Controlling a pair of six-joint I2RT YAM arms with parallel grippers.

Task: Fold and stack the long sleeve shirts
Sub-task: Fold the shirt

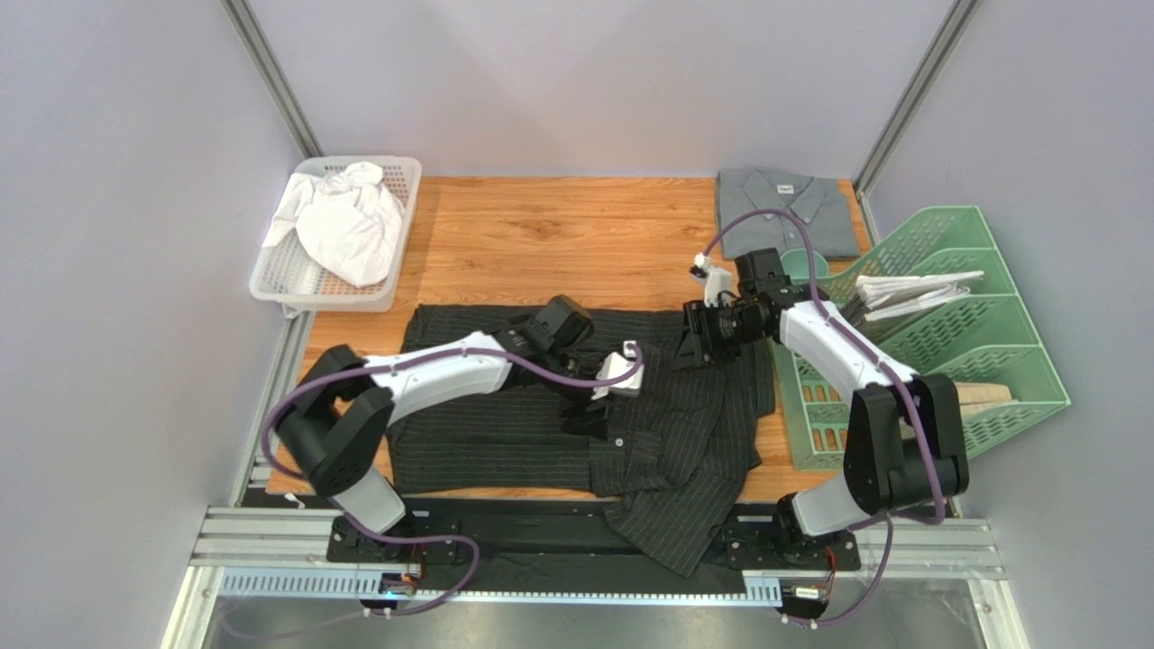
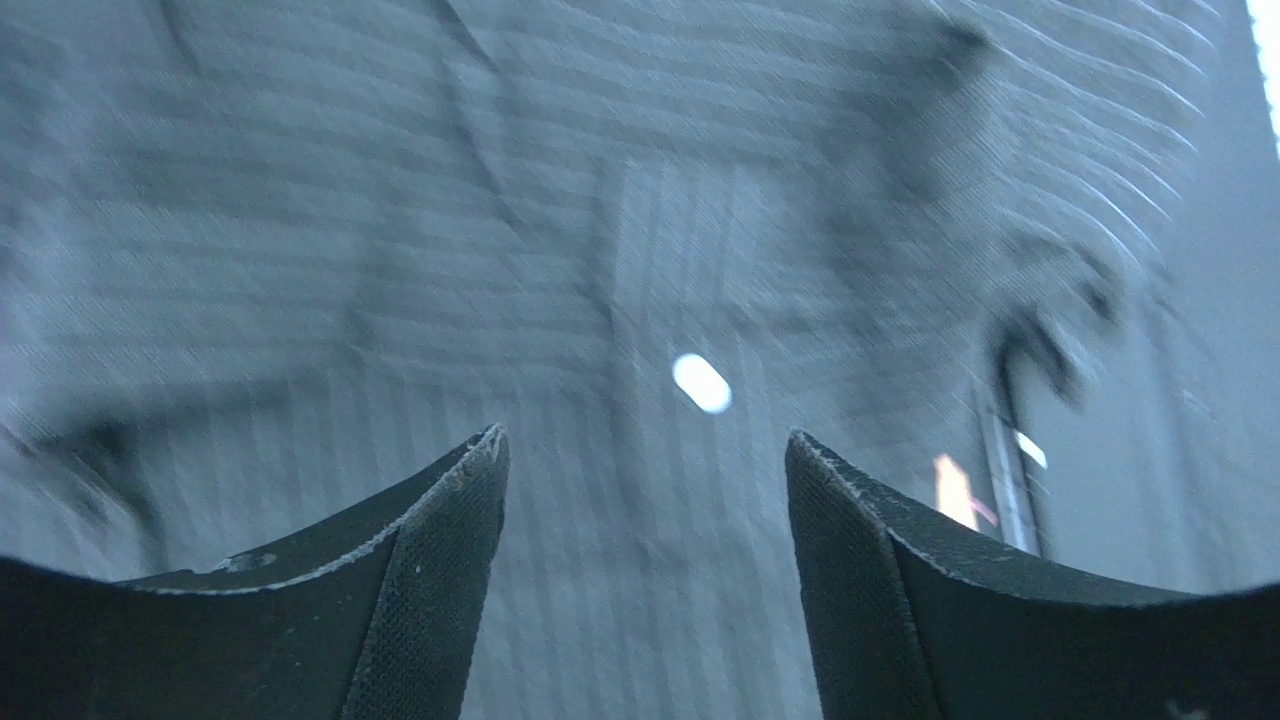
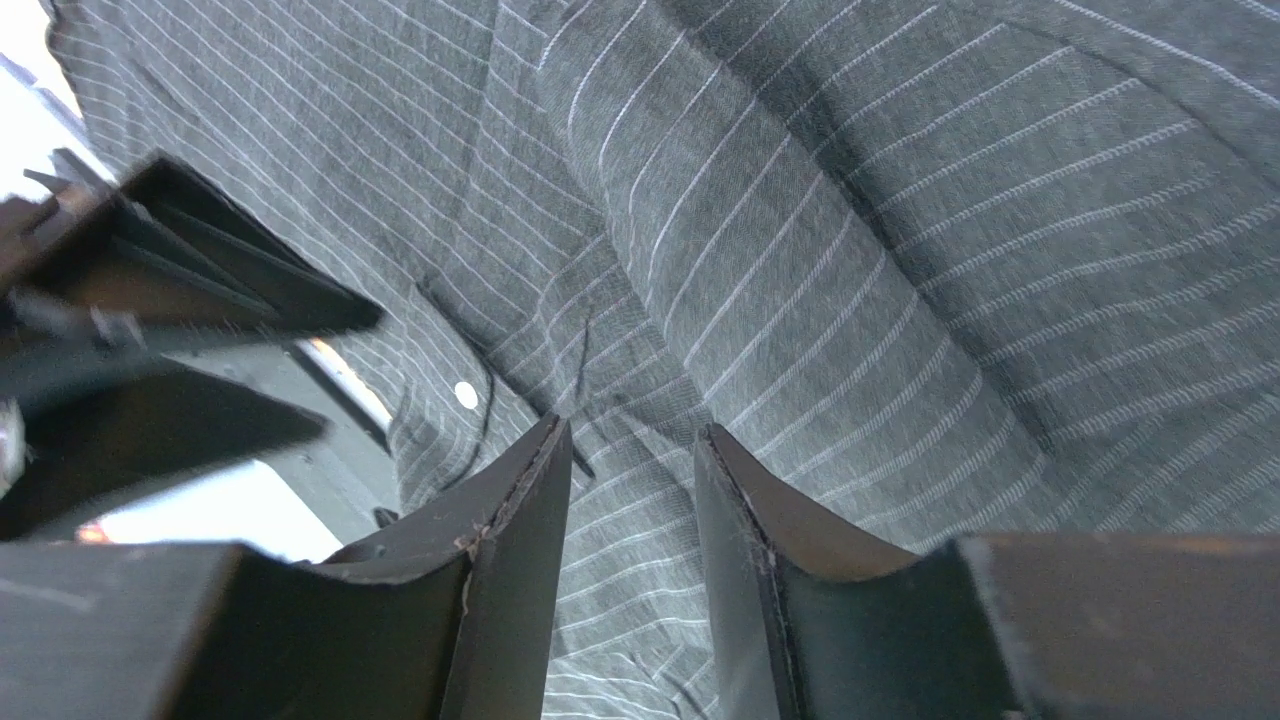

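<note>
**Two pincers low over the black pinstriped shirt, with the fold not yet made**

The black pinstriped shirt [image 1: 677, 446] lies spread across the lower middle of the desk [image 1: 542, 244], rumpled at its lower right, where a part hangs over the near edge. The grey shirt [image 1: 793, 203] lies folded at the upper right. The left pincer [image 2: 643, 443] hovers over the shirt's middle, jaws wide apart and holding nothing. The right pincer [image 3: 631, 428] sits at the shirt's upper right edge, jaws only narrowly apart, with striped cloth showing through the gap and apparently not pinched. To fold well, each pincer should probably take a single layer at an edge. They should then lift together and carry the cloth over evenly, so that the rumpled corner is drawn flat rather than bunching.
</note>
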